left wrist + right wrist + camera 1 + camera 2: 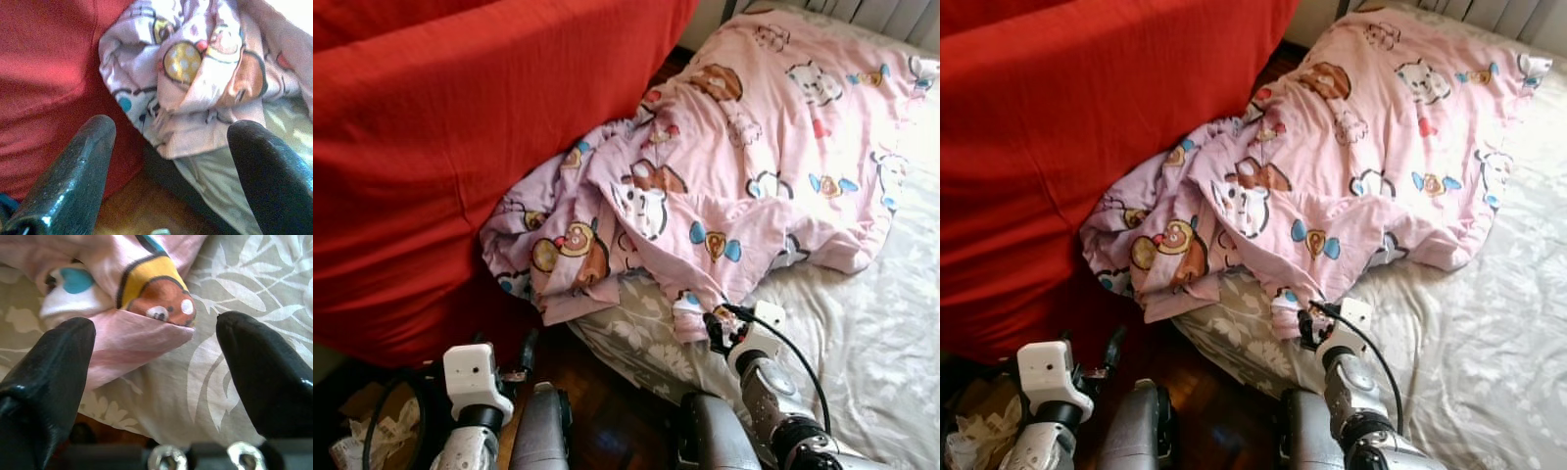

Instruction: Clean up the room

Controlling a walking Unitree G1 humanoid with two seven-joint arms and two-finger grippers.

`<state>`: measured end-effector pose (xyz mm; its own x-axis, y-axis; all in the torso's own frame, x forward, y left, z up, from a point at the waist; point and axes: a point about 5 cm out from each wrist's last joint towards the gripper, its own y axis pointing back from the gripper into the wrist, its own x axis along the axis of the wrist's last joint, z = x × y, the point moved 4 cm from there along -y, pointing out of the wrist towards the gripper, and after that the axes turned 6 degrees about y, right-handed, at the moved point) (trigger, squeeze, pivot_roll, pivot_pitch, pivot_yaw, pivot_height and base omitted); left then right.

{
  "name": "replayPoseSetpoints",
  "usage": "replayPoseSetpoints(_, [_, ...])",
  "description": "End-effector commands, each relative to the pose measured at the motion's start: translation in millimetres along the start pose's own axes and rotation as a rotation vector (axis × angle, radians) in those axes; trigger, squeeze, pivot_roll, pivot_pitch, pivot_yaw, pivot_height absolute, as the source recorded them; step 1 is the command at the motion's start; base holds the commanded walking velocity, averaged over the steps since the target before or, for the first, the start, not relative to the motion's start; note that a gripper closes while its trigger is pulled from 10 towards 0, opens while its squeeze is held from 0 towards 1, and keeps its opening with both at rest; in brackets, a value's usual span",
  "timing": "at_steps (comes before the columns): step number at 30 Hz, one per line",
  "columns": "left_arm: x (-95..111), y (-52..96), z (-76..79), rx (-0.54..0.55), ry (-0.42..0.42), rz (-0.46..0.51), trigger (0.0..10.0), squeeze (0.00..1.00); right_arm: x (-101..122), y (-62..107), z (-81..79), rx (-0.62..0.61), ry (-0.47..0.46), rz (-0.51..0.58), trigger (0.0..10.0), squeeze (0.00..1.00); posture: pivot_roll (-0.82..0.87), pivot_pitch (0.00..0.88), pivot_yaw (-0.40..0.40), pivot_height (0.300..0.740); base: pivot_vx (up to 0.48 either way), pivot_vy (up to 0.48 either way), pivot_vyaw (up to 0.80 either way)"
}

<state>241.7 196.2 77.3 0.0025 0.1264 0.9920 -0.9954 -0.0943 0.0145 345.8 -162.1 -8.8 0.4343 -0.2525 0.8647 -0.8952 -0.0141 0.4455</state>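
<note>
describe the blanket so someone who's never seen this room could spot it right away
Start at the bed with the grey leaf-print sheet, beside the big red cover. Crumpled on it, one corner hanging off the bed's edge, lies the blanket: the only pink cloth, printed with cartoon animals and candies.

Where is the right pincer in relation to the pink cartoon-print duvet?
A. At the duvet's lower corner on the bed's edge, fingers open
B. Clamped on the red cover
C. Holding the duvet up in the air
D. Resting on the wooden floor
A: the right pincer stands open at the lower corner of the pink cartoon-print duvet, which lies on the leaf-patterned sheet at the bed's edge, one finger on each side of the corner.
</note>
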Motion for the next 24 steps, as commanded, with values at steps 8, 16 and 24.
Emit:
replayPoseSetpoints(8, [10,18.0,3.4,0.012,0.014,-0.039,10.0,0.00,-3,0.2,-4.1,0.015,-0.050,-0.001,10.0,0.00,0.14,0.441,-0.008,0.638,0.000,0.000,0.00])
replayPoseSetpoints(16, [11,29.9,1.5,0.016,-0.013,-0.075,10.0,0.00,8,-2.1,-3.3,0.007,-0.074,0.034,0.0,0.00,0.16,0.449,-0.004,0.638,0.000,0.000,0.00])
replayPoseSetpoints(24, [14,30.6,1.3,0.019,-0.019,-0.085,10.0,0.00,11,-2.2,1.6,-0.013,-0.086,0.042,0.0,0.00,0.16,0.453,-0.003,0.638,0.000,0.000,0.00])
